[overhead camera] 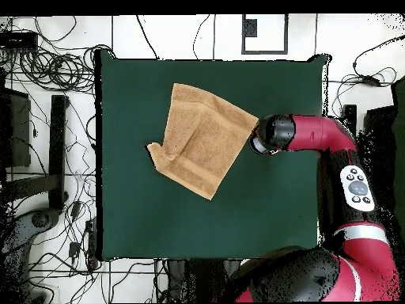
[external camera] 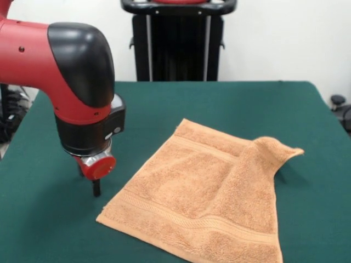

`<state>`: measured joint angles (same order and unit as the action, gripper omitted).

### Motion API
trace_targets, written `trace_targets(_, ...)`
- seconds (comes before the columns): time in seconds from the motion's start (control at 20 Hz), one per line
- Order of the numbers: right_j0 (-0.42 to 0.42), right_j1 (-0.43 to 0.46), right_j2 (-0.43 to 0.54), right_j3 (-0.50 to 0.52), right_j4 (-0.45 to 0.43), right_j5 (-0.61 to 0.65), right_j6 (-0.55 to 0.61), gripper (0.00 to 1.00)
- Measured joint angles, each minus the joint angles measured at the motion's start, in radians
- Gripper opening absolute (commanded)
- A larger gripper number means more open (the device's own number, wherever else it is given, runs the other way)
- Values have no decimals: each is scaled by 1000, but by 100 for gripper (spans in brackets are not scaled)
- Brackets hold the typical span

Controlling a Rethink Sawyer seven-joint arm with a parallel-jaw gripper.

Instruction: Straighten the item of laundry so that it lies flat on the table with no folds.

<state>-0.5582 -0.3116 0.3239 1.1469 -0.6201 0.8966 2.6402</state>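
Note:
The item of laundry (external camera: 208, 192) is an orange-tan towel lying mostly spread on the green table (external camera: 230, 98), turned diagonally, with woven band stripes showing. Its right corner (external camera: 277, 150) is folded over and stands up in a small peak. In the overhead view the towel (overhead camera: 202, 142) has that folded corner at its left (overhead camera: 158, 152). My gripper (external camera: 95, 185) hangs under the red and black wrist, low over the table just left of the towel's near-left corner, apart from the cloth. From overhead the wrist (overhead camera: 267, 133) covers the gripper, right beside the towel's corner.
A black stand (external camera: 178, 41) rises behind the table's far edge. Cables (overhead camera: 55, 71) and dark equipment lie on the floor around the table. Bare green cloth (overhead camera: 261, 214) stretches wide on every side of the towel.

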Motion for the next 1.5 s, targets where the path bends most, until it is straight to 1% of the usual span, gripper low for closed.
trace_targets(0.6,7,-26,15,28,45,0,0,100)
trace_targets(1.1,29,-21,15,28,48,0,0,100)
trace_targets(1.5,66,-13,15,28,48,0,0,100)
